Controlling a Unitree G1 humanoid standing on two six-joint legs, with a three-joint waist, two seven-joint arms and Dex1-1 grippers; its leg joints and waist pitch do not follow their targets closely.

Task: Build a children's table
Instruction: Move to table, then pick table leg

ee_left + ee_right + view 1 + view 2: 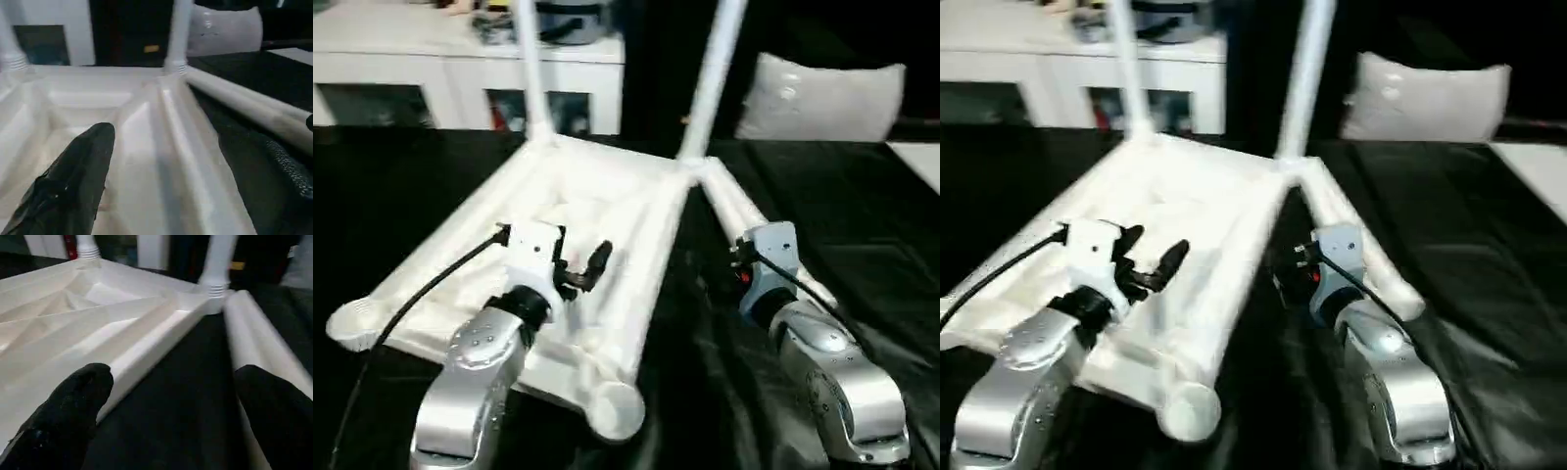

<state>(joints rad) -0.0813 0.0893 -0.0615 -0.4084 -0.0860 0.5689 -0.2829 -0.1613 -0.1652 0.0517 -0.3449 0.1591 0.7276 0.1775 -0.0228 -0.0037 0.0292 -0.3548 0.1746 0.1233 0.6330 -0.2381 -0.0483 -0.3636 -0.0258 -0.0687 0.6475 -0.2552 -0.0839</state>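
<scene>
White glass-door cabinet [460,73] and pillow [822,98] behind black surface [862,215].

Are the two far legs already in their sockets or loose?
In: both far legs stand upright from the table top's far corners.

Upright legs [530,69] cut off; cabinet [460,69] clutter blurred

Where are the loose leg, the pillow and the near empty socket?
Loose leg [254,333], right wrist view, on its upper side.
Pillow [822,98], left eye view, on its front face.
Near socket [615,406], left eye view, on its round outer wall.
</scene>
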